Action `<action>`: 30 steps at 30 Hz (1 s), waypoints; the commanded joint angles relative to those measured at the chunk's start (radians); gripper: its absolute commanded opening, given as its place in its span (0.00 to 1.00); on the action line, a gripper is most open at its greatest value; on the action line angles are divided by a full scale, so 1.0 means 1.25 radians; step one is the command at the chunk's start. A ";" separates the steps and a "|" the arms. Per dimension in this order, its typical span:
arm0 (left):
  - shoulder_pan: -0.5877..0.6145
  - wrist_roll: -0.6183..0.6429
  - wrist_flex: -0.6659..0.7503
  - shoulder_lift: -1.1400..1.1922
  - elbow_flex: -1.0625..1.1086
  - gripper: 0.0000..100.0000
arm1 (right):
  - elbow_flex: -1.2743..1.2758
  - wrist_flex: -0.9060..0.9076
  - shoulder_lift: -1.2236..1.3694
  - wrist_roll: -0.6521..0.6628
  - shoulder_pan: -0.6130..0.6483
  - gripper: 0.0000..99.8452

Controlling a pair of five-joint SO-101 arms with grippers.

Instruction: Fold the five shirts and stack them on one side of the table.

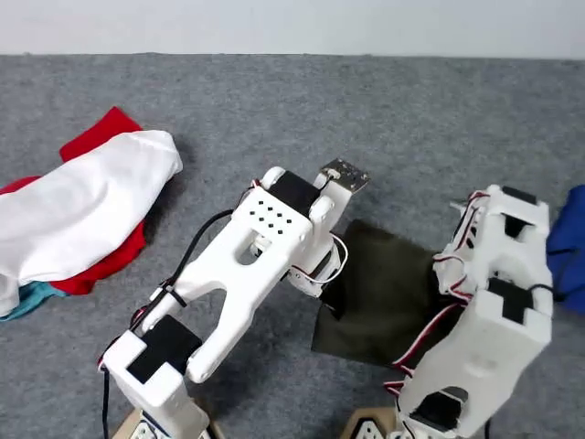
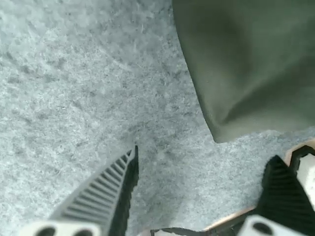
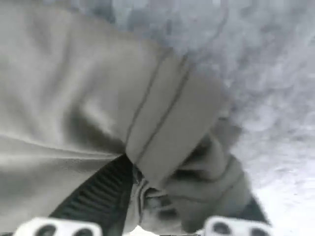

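A dark olive shirt (image 1: 384,293) lies flat on the grey carpet between the two arms. My left gripper (image 2: 202,196) hovers open just off the shirt's near corner (image 2: 231,123), with only carpet between its fingers. My right gripper (image 3: 172,206) is closing on a bunched hem of the olive shirt (image 3: 162,132) at the shirt's right edge. In the high view the right arm (image 1: 484,311) covers that grip. At the far left, a white shirt (image 1: 82,210) lies over a red shirt (image 1: 101,137) and a teal one (image 1: 27,297).
A blue shirt (image 1: 571,247) pokes in at the right edge of the table. Bare grey carpet (image 1: 274,110) stretches across the back, up to a pale wall. The left arm's body (image 1: 228,283) spans the front middle.
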State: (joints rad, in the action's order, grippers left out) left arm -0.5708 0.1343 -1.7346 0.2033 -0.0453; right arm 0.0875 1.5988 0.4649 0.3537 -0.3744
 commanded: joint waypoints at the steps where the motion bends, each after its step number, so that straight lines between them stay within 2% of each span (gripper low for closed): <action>1: -0.005 -0.007 -0.017 -0.041 -0.004 0.38 | -0.093 0.067 -0.003 0.016 0.023 0.03; 9: 0.000 -0.007 -0.017 -0.041 -0.004 0.38 | -0.275 0.158 -0.010 0.017 0.021 0.01; 15: 0.001 -0.007 -0.017 -0.041 -0.004 0.38 | -0.452 0.154 -0.055 0.022 -0.095 0.01; 19: 0.001 -0.006 -0.017 -0.042 -0.004 0.38 | -0.597 0.058 -0.029 0.017 -0.207 0.01; 26: 0.001 0.016 -0.017 -0.042 -0.004 0.38 | -0.761 -0.214 0.106 0.025 -0.353 0.01; 30: 0.001 0.022 -0.017 -0.042 -0.004 0.38 | -0.849 -0.262 0.202 0.095 -0.395 0.01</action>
State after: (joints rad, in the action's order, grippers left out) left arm -0.5708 0.1419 -1.7346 0.2033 -0.0453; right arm -0.8608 1.3241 0.6828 0.4135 -0.8270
